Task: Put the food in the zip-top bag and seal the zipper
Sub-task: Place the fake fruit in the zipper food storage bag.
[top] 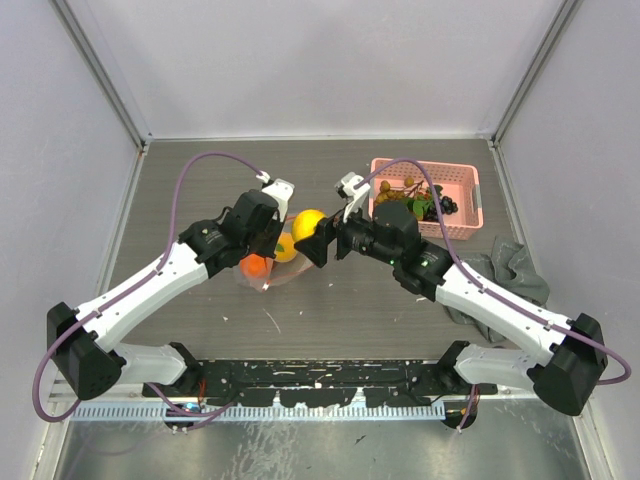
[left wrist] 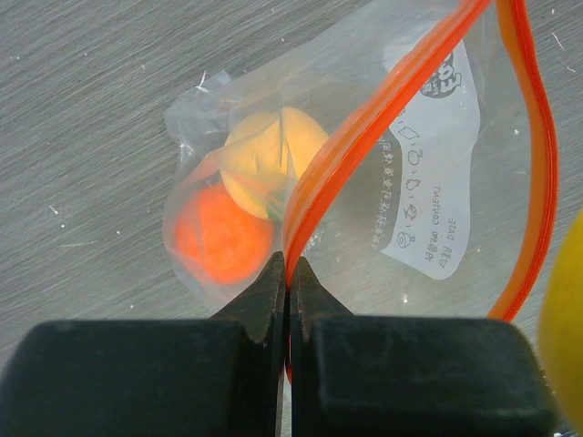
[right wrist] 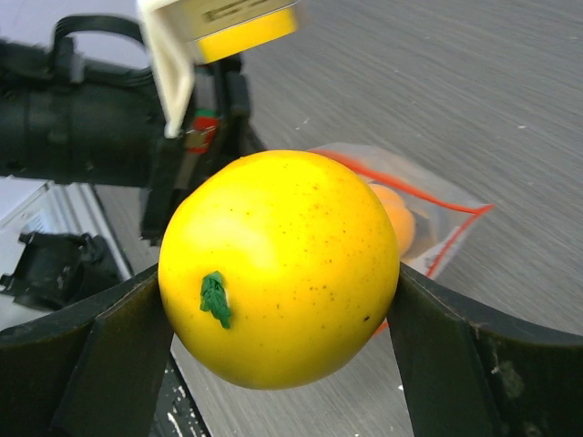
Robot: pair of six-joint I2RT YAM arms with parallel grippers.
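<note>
**Desk:** Where is the bag, and who has it?

**Me:** The zip-top bag (left wrist: 428, 209) sits on the table (top: 200, 180) between my two arms. My left gripper (left wrist: 289, 273) is pressed together on the zipper (left wrist: 383, 118), pinching one lip so the mouth gapes.

**Desk:** What is inside?

**Me:** Two fruits at the closed end, touching each other: a deep orange fruit (left wrist: 217, 238) and a paler orange fruit (left wrist: 264, 150).

**Desk:** And your right side?

**Me:** My right gripper (right wrist: 282, 319) is spread wide around the yellow round fruit (right wrist: 282, 255), one finger on each flank. It is just beside the bag's mouth.

**Desk:** How do you expect these to handle?

**Me:** I judge the yellow fruit to be firm, smooth and round, so it could slip or roll. Gripping it across its widest part looks right. The bag is thin, limp, slick film, and the stiffer strip is the only sound place to hold it. With just one lip pinched, I think the mouth may sag shut as the fruit goes in.

**Desk:** Anything left outside?

**Me:** The bunch of small brown balls (top: 432, 207) lies in the pink basket (top: 473, 200), well apart from the bag. It looks light and loose, and I would take it by the stem.
</note>
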